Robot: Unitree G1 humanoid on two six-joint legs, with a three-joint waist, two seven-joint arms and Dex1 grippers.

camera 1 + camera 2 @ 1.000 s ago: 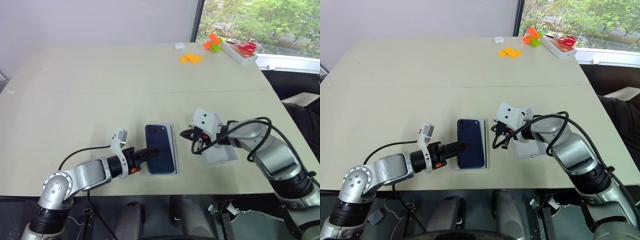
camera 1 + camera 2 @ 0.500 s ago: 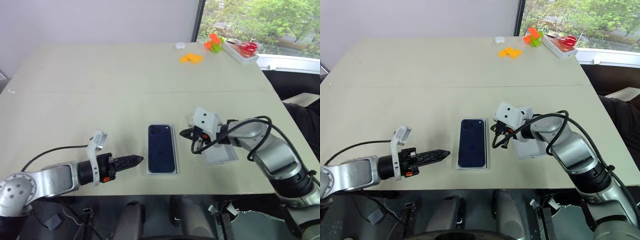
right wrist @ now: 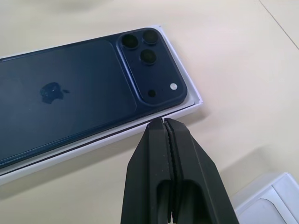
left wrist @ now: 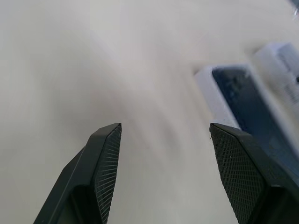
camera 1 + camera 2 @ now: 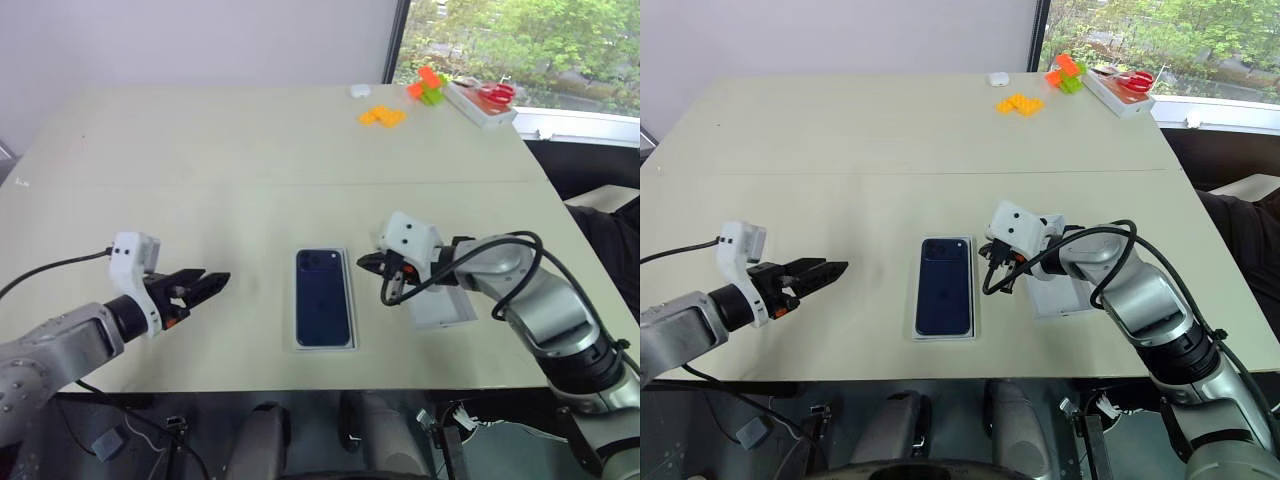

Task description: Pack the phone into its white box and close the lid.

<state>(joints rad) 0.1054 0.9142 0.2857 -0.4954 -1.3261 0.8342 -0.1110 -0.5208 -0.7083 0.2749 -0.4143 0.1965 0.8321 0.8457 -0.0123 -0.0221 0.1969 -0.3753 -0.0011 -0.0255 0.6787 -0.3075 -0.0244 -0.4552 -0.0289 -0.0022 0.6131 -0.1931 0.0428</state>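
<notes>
Left claw (image 5: 207, 284) now pulled back from phone (image 5: 323, 309), fingers apart, empty. Right claw (image 3: 163, 125) pinched shut at white box (image 3: 196, 100) corner. Phone seated in box; lid (image 5: 441, 306) just beyond right claw, next.

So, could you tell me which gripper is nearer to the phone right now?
The right. The right gripper, fingers shut, has its tips right at the edge of the white box holding the phone. The left gripper hovers open, well off to the phone's left.
</notes>
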